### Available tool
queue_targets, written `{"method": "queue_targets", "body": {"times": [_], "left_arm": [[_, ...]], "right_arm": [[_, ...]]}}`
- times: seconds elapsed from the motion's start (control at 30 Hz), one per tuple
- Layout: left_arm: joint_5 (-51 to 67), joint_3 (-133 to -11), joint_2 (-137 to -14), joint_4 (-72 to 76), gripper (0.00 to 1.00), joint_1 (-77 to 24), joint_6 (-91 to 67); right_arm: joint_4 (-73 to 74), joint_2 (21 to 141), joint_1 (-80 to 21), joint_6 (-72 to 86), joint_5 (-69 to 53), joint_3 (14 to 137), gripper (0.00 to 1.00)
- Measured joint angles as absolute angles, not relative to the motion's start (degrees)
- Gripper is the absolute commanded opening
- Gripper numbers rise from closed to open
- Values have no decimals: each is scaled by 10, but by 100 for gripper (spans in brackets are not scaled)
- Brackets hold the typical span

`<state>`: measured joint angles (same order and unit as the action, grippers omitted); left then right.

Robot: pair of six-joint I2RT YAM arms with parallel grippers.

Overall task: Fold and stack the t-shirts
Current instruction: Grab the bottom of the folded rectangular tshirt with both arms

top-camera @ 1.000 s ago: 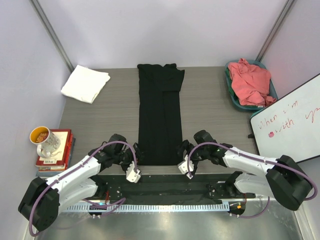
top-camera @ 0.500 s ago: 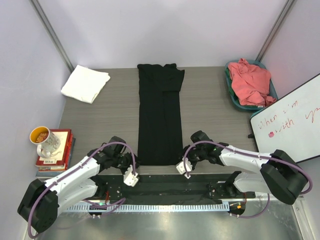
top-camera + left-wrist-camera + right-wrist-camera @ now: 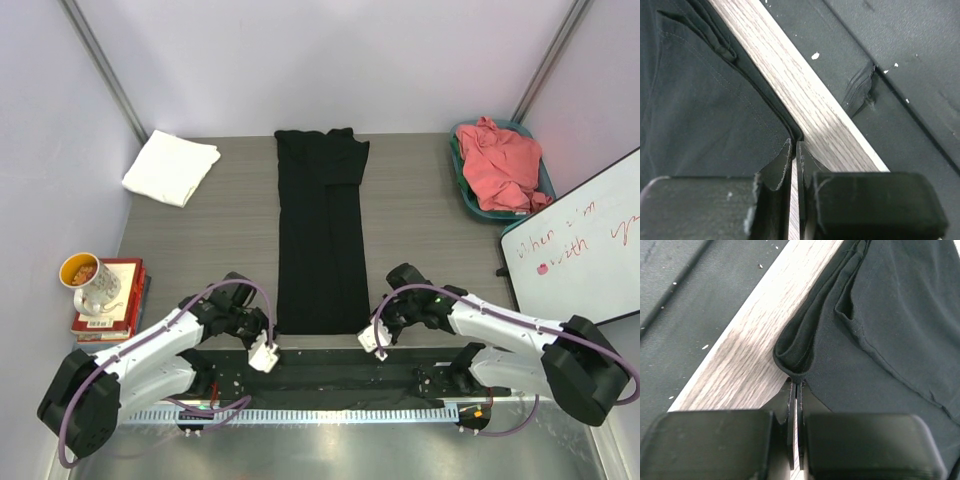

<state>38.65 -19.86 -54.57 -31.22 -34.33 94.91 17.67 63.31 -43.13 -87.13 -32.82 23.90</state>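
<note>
**While both grippers pinch its near corners, the black shirt lies in a long strip**

Down where the arms are bolted, we start with the left gripper (image 3: 794,145): its fingertips are pressed together right on the near left corner of the black shirt (image 3: 320,230), at the hem. Over to the right gripper (image 3: 795,382), and we see the same thing, jaws closed tight on the near right corner, where the hem bunches into a small fold. Both corners sit close to the near edge of the table (image 3: 430,230), with a thin strip of wood grain showing beside the cloth.

Off the table's left side we have a mug (image 3: 88,280) standing on a stack of books (image 3: 110,310), and on the right a whiteboard (image 3: 580,250) leans in.

Moving outward, the black shirt runs as a narrow band straight up the middle to the far edge. At the far left corner we spot the white shirt (image 3: 172,167), folded flat. Far right, the coral shirt (image 3: 500,162) lies crumpled in a teal bin (image 3: 462,180).
</note>
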Motion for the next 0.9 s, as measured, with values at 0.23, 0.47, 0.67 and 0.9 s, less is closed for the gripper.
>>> {"method": "queue_targets", "body": {"times": [0.23,0.47,0.67,0.9], "left_arm": [[389,-199,-549,-309,0,-354,928],[392,-199,-547,-302,58,-356,913],[392,-198,-547,-277,66,-356,921],[395,-196,-585,-225,61,-357,937]], "right_arm": [[194,616,-433,-858,-328,239,1],[200,614,-441,-850,-326,240,22],[205,615,-444,-842,-326,240,22],[204,615,-451,-826,-322,243,20]]}}
